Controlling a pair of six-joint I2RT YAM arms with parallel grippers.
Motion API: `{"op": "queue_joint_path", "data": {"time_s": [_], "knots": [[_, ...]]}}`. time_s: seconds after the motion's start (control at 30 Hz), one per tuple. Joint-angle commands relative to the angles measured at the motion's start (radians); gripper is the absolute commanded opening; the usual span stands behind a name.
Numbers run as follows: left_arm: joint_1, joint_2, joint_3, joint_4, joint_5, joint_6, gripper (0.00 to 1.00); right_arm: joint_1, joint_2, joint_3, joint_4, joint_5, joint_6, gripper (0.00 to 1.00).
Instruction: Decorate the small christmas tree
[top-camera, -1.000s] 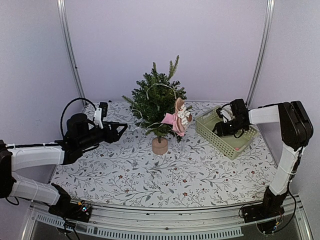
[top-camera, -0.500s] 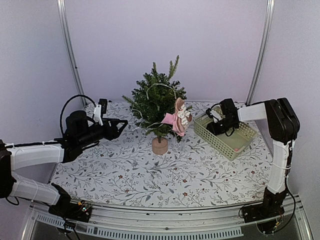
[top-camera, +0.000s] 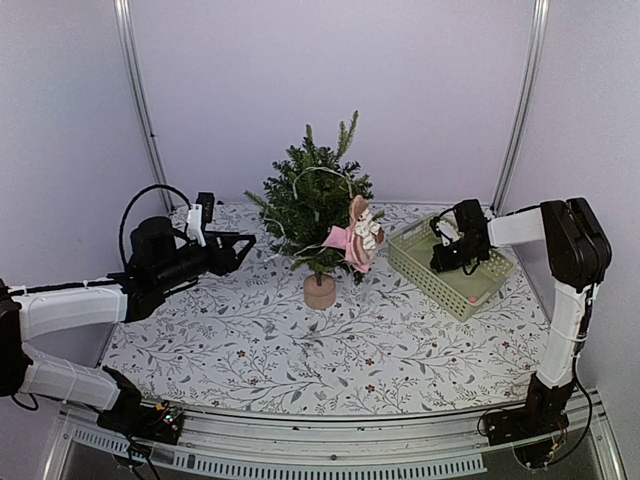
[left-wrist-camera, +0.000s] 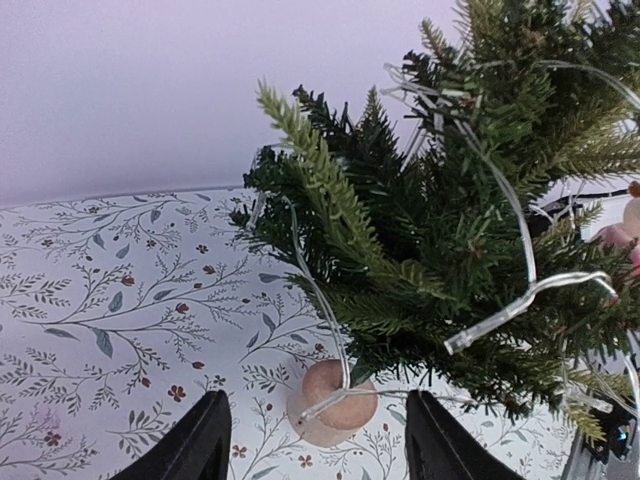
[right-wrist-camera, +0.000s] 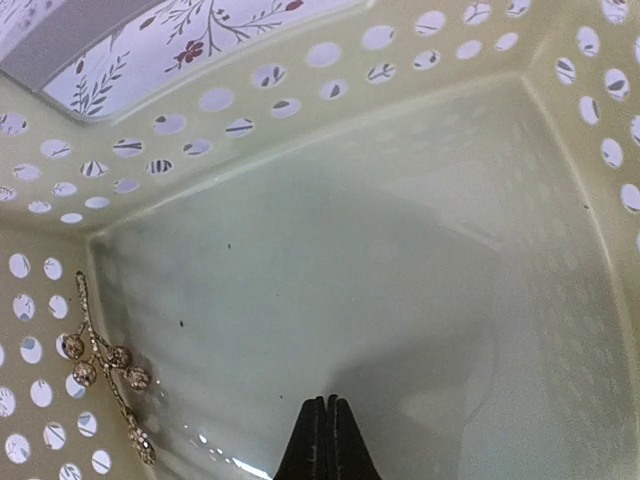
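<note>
In the middle of the table (top-camera: 250, 350) the small christmas tree (top-camera: 315, 205) stands upright on its tan base. Part of the decoration is done: a clear string of lights (left-wrist-camera: 520, 300) is wound through the branches, and a pink figure (top-camera: 355, 238) hangs on the side of the tree toward the basket (top-camera: 450, 285).

More is left, I think. To the right of the tree, inside the basket, lies a golden beaded sprig (right-wrist-camera: 105, 365) against the wall. It is not picked up yet.

The right gripper (right-wrist-camera: 325, 440) is down in the basket with its fingers pressed together and nothing between them, and the sprig lies apart from it, so it must open and go to the sprig first.

On the other side of the tree, the left gripper (top-camera: 243, 252) points at the lower branches. Its fingers are wide apart and hold nothing; it is near the tree but does not touch it.

So I judge the task about half done, with at least one ornament to hang.
</note>
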Motion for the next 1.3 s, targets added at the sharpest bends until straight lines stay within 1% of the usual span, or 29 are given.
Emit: {"op": "queue_joint_path", "data": {"time_s": [0.0,0.07,0.13,0.17,0.23,0.27,0.33,0.4,0.5,0.57,0.73,0.87,1.0,1.07,1.13,1.27], "knots": [[0.012,0.005,0.031,-0.007,0.001,0.021,0.62,-0.020,-0.111,-0.053,0.039,0.012,0.023,0.00],[0.011,0.002,0.037,-0.012,0.000,0.025,0.62,-0.027,-0.152,-0.077,0.061,0.001,0.030,0.00],[0.011,0.002,0.039,-0.017,0.001,0.029,0.61,-0.030,-0.192,-0.104,0.091,-0.052,0.025,0.00],[0.011,0.002,0.043,-0.018,0.002,0.030,0.61,-0.030,-0.202,-0.106,0.099,-0.098,0.006,0.03],[0.012,0.005,0.047,-0.018,0.006,0.031,0.61,-0.028,-0.190,-0.085,0.083,-0.176,-0.028,0.22],[0.012,0.006,0.049,-0.017,0.009,0.031,0.61,-0.021,-0.178,-0.073,0.074,-0.186,-0.040,0.31],[0.012,0.005,0.051,-0.017,0.012,0.029,0.61,0.003,-0.139,-0.051,0.061,-0.176,-0.073,0.40],[0.011,0.002,0.052,-0.016,0.014,0.029,0.61,0.019,-0.107,-0.028,0.043,-0.176,-0.099,0.46],[0.011,-0.002,0.051,-0.016,0.016,0.031,0.61,0.045,-0.066,0.000,0.023,-0.153,-0.140,0.49],[0.011,-0.004,0.050,-0.015,0.017,0.031,0.62,0.064,-0.039,0.010,0.022,-0.126,-0.168,0.54],[0.012,-0.007,0.048,-0.014,0.019,0.033,0.61,0.087,0.007,0.042,-0.004,-0.095,-0.200,0.59],[0.012,-0.006,0.046,-0.009,0.018,0.033,0.61,0.118,0.055,0.060,-0.036,0.003,-0.207,0.59],[0.011,0.003,0.047,0.000,0.027,0.027,0.61,0.139,0.116,0.081,-0.061,0.109,-0.200,0.52],[0.011,0.005,0.047,0.002,0.028,0.023,0.61,0.136,0.124,0.084,-0.059,0.141,-0.177,0.44],[0.012,0.003,0.049,0.001,0.028,0.023,0.61,0.122,0.127,0.095,-0.068,0.169,-0.149,0.33],[0.012,-0.001,0.051,-0.004,0.026,0.026,0.61,0.067,0.115,0.101,-0.075,0.149,-0.076,0.13]]}}
